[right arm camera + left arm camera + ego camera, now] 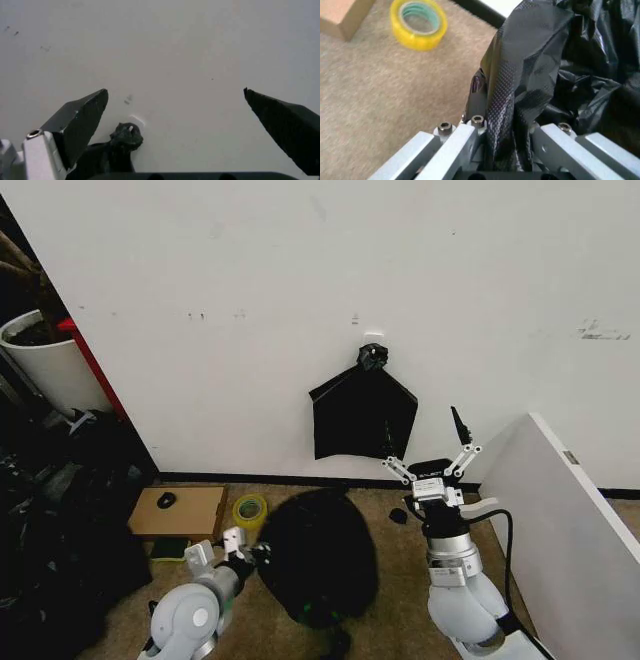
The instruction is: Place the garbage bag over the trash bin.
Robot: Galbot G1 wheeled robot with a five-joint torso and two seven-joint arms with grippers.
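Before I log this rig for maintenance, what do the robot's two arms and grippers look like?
Both arms have rounded pale grey shells. The right gripper has a black block with small white lettering, white linkage bars and tapered black fingertips, and a black cable loops beside its forearm. The left gripper has light grey metal fingers with hex-socket bolts.

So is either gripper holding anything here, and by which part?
The left gripper is shut on a bunched fold at the edge of the garbage bag. The right gripper is open, holding nothing.
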